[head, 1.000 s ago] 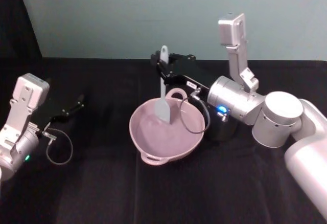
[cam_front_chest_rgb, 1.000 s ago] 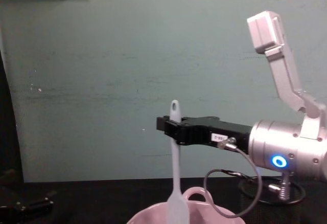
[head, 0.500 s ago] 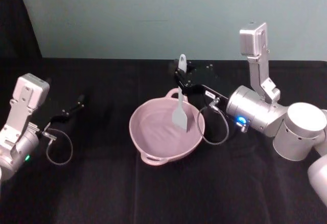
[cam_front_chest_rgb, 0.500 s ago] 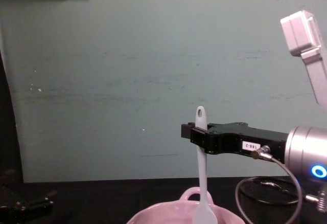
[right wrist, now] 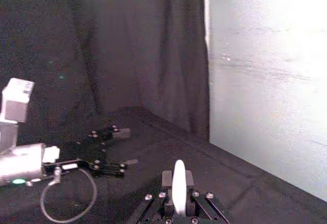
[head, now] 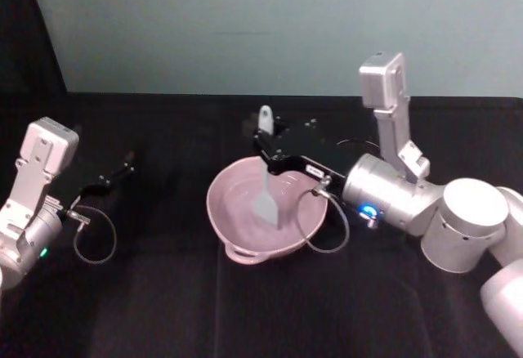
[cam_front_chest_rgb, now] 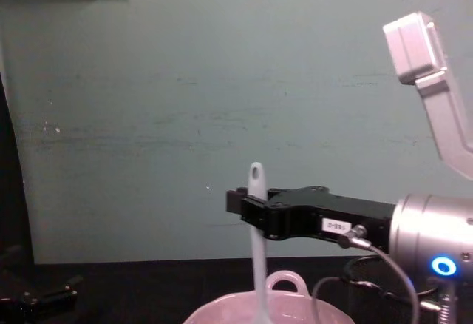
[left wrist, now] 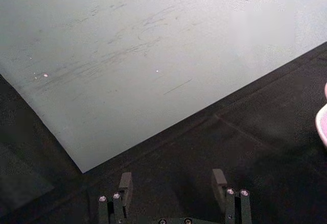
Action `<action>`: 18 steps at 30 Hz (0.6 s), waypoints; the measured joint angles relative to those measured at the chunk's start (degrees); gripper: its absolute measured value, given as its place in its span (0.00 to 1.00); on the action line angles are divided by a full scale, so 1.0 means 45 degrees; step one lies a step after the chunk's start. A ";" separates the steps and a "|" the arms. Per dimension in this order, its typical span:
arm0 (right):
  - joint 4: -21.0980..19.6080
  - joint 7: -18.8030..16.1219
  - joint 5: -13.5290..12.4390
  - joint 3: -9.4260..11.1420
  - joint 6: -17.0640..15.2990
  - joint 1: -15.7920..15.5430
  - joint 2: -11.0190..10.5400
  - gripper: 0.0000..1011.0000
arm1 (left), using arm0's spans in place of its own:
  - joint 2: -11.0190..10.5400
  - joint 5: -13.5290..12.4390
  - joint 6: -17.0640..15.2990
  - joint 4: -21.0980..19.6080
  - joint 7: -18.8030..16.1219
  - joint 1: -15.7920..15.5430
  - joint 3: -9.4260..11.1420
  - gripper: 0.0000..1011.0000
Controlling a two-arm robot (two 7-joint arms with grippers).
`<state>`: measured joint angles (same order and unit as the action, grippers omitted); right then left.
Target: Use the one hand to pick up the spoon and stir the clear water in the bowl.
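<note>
While the hand [head: 261, 142] clamps the spoon [head: 267, 201], it seems level.

Bowl [head: 233, 211]: smooth, glossy pale pink surface. Spoon [head: 266, 203]: smooth white plastic, dull sheen. Right claw [head: 261, 142]: matt black, flat-faced. Wrist [head: 382, 193]: satin silver metal. Bench [head: 163, 309]: matt black cloth. Wall [cam_front_chest_rgb: 148, 117]: matt paint, faintly scuffed.
</note>
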<state>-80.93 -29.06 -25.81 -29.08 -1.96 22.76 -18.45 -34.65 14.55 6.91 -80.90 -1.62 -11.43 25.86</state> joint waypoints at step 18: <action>0.2232 -0.0273 0.0037 -0.0563 0.0423 0.1387 0.1371 0.12 | 0.0001 0.0000 0.0000 0.0000 0.0000 0.0000 0.0000 1.00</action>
<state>-70.89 -30.29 -25.64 -31.61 -0.05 29.00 -12.28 -34.64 14.55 6.91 -80.90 -1.62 -11.43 25.86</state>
